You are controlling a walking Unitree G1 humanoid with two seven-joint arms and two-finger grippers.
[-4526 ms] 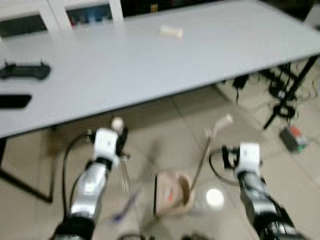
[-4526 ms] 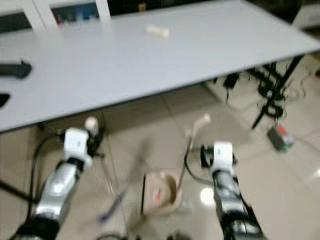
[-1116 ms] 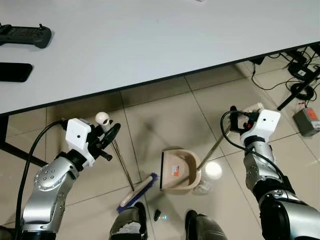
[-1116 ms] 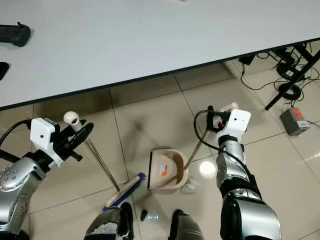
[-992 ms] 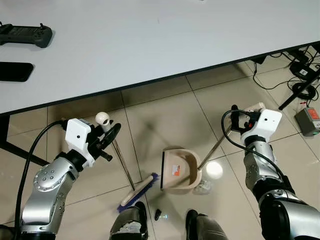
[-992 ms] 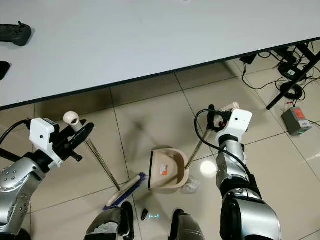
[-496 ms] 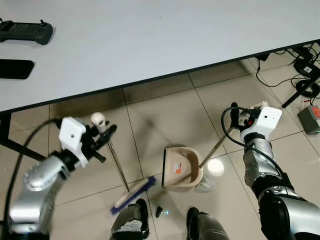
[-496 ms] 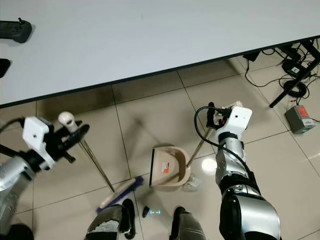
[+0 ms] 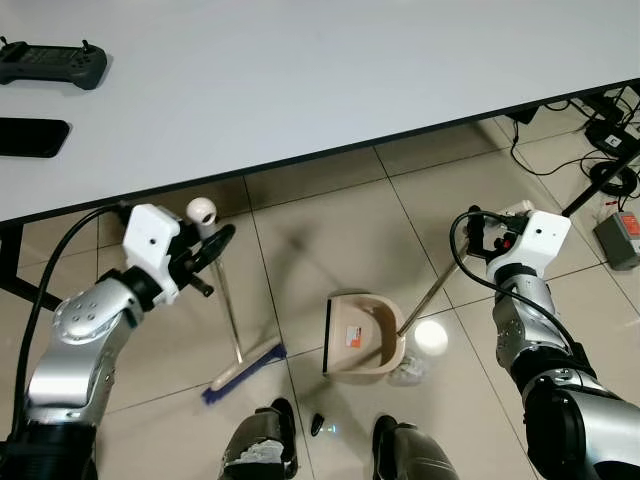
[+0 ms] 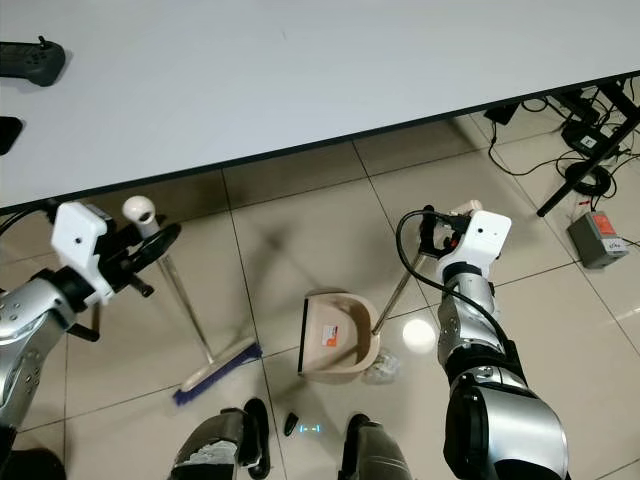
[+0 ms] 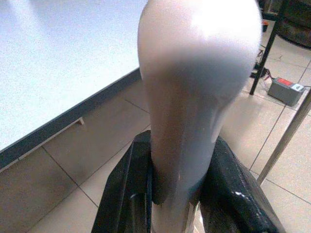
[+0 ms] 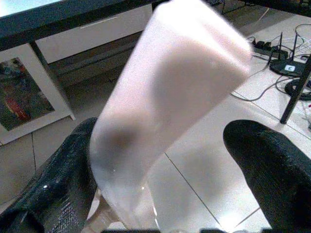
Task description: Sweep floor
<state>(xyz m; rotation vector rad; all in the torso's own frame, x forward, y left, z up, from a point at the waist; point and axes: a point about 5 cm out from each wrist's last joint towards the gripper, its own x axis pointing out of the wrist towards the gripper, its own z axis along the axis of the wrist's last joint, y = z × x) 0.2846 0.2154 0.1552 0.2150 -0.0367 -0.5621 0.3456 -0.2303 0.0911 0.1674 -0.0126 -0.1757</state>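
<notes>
One broom (image 9: 228, 330) is being held by the left gripper (image 9: 205, 258), whose two black fingers (image 11: 127, 187) are being pressed tight against the pale knob at the handle's top. From there the metal shaft is being angled down toward 5 o'clock, and the blue-bristled head is being rested on the tiled floor (image 9: 330, 225).

One dustpan (image 9: 362, 338) is being kept on the tiles, at about 3 o'clock from the broom head and just beside it. Its long handle is being run up toward 1 o'clock to the right gripper (image 9: 487, 232). In the right wrist view the pale grip is lying against one finger (image 12: 63, 179) while the other is standing apart from it, so a firm clamp cannot be confirmed.

One crumpled clear wrapper (image 9: 406, 372) is being left touching the dustpan's 5 o'clock corner, and one small dark scrap (image 9: 316, 425) is lying between the robot's two feet.

At 12 o'clock, one white table (image 9: 330, 70) is being spanned across the scene, its edge lying beyond both grippers. Two dark items are being carried at its 10 o'clock end: one controller (image 9: 50, 65) and one phone (image 9: 32, 137). Cables and a stand base (image 9: 605, 160) are being crowded at 2 o'clock, with one grey box (image 9: 622, 240) near them.
</notes>
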